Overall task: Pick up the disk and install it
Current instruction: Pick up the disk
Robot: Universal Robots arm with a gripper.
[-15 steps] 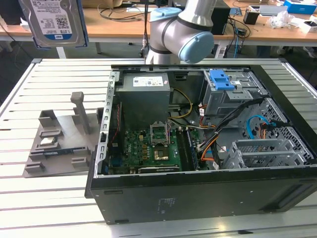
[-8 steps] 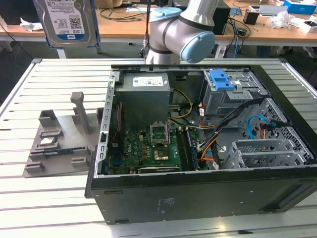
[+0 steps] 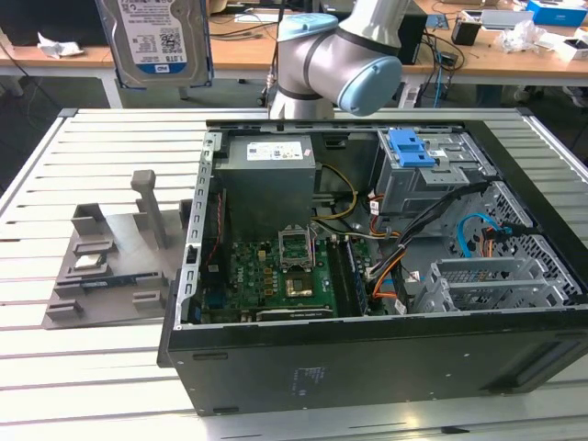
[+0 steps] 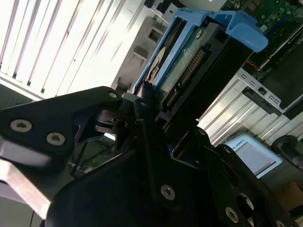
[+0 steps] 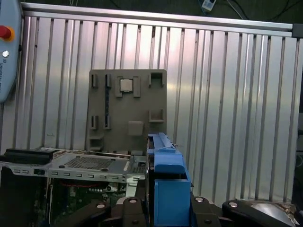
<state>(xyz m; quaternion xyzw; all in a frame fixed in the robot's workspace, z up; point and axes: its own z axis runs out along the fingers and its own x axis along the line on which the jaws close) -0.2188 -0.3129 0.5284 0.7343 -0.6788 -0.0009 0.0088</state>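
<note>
The disk [image 3: 156,41], a silver drive with a blue-and-white label in a blue plastic frame, hangs high above the slatted table at the exterior view's left, beyond the open computer case [image 3: 367,276]. In both wrist views my gripper [image 5: 163,205] is shut on the disk [image 5: 165,170], its black fingers [image 5: 128,208] pressing the blue frame from both sides. In the second wrist view the disk [image 4: 189,61] stands edge-on with its connector showing, held in my gripper [image 4: 158,106]. The disk is over the table behind the grey fixture and the case.
Inside the case, a grey drive cage with a blue latch [image 3: 411,149] sits at the far right and a grey power-supply box [image 3: 266,163] at the far left. A grey fixture plate [image 3: 110,257] holding a small chip [image 5: 125,85] lies left of the case. The robot arm [image 3: 340,55] stands behind the case.
</note>
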